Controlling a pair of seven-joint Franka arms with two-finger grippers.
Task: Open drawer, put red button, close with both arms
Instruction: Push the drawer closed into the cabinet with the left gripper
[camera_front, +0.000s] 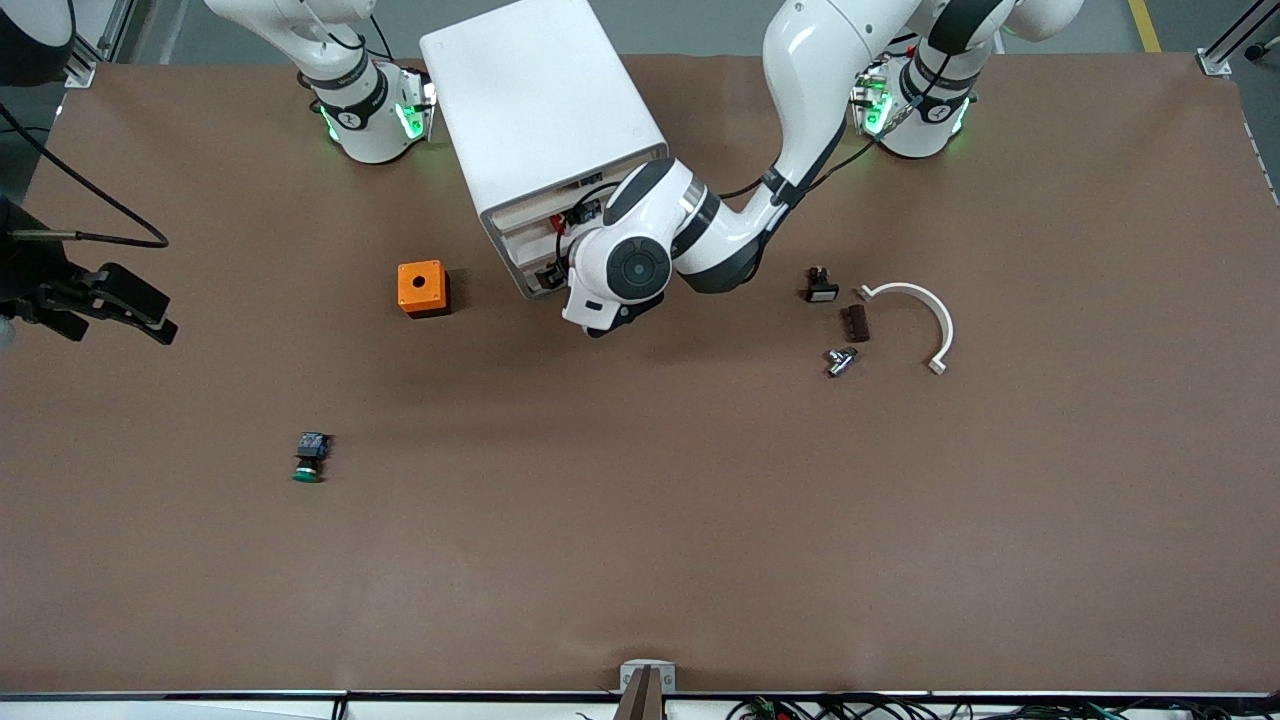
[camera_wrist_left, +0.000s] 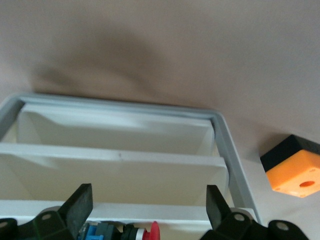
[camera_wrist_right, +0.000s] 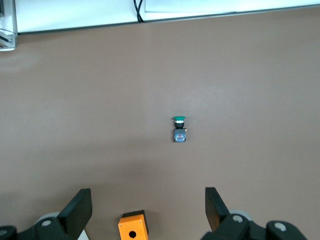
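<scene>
Green-capped button (camera_front: 308, 458) nearest the front camera, lying alone on the brown table (camera_front: 640, 560). Orange box (camera_front: 422, 288) with a round hole on top, beside the white cabinet (camera_front: 545, 110), toward the right arm's end. Left arm (camera_front: 640, 262) bent down over the cabinet's front, covering most of it. Toward the left arm's end, well apart from that arm's pincer: small black part (camera_front: 820, 287), brown block (camera_front: 855, 322), metal fitting (camera_front: 840, 360), curved white clip (camera_front: 915, 315).

Left wrist view. Left gripper (camera_wrist_left: 147, 189) directly over the pulled-out drawer (camera_wrist_left: 227, 145), fingers spread and pinching nothing. Red button (camera_wrist_left: 150, 231) lying on its side just below the gap between the fingers, inside the drawer, red cap and blue rear block showing; apparently free of both fingers. White dividers and bare compartments farther out from the pincer. Orange box off to one side on the table, outside the drawer's rim.

Right wrist view. Right gripper (camera_wrist_right: 147, 192) high over the table, fingers spread, empty, waiting. Orange box just beneath it; green-capped button farther out, well apart.

Progress, as a judgement: drawer open, done. Red button in the drawer and apparently released, done. Left to do: withdrawal of the left pincer, approach of the right arm to the drawer front, closing push with both arms.
</scene>
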